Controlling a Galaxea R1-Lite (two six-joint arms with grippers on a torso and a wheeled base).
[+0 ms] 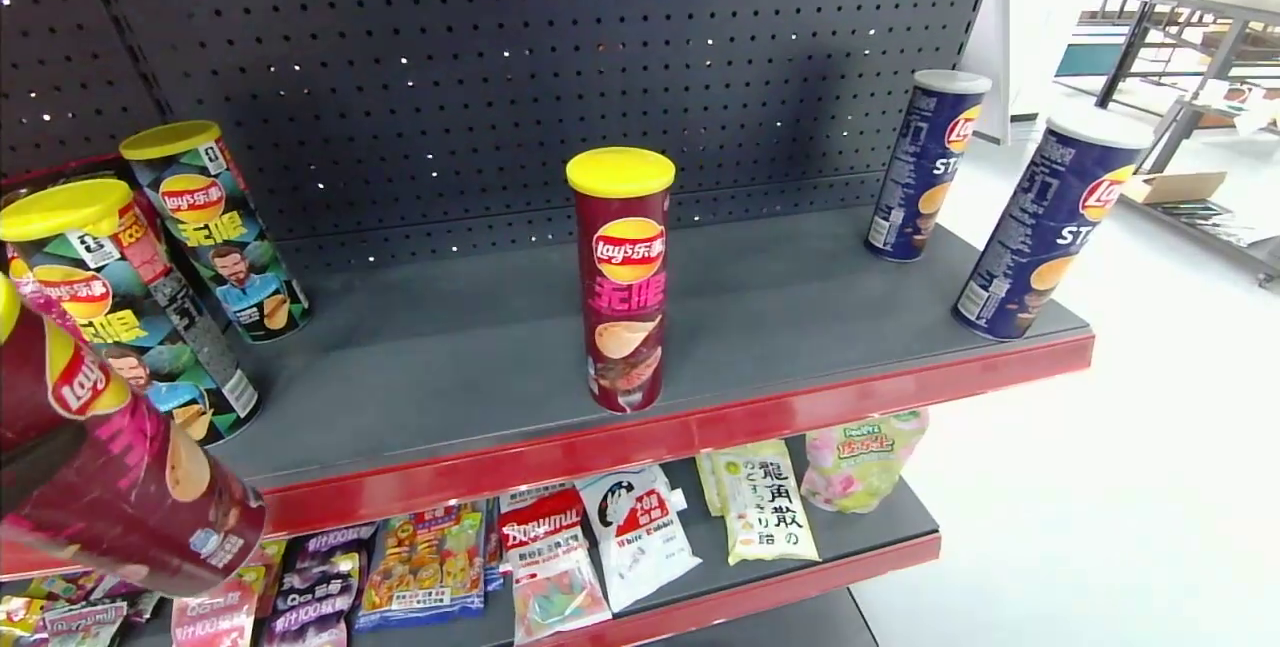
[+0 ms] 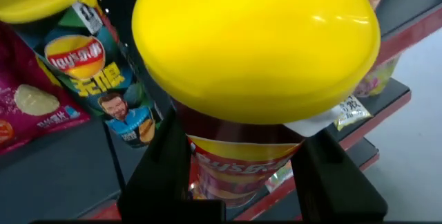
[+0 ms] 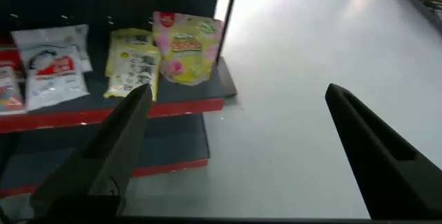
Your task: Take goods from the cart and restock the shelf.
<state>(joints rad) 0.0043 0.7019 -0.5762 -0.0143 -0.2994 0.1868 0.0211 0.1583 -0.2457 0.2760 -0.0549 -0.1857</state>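
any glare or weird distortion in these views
Head view: light pricks through the pegboard holes, and the blue chip can at the right edge leans outward, likely lens distortion. Left wrist view: white glare spots on the held can's yellow lid. Right wrist view: the pale floor is brightly lit.

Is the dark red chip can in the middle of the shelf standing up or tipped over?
Upright: the can stands on its base on the shelf, yellow lid on top.

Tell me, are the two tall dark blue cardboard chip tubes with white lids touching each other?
Apart. The head view shows bare grey shelf board between the rear dark blue tube and the front dark blue tube.
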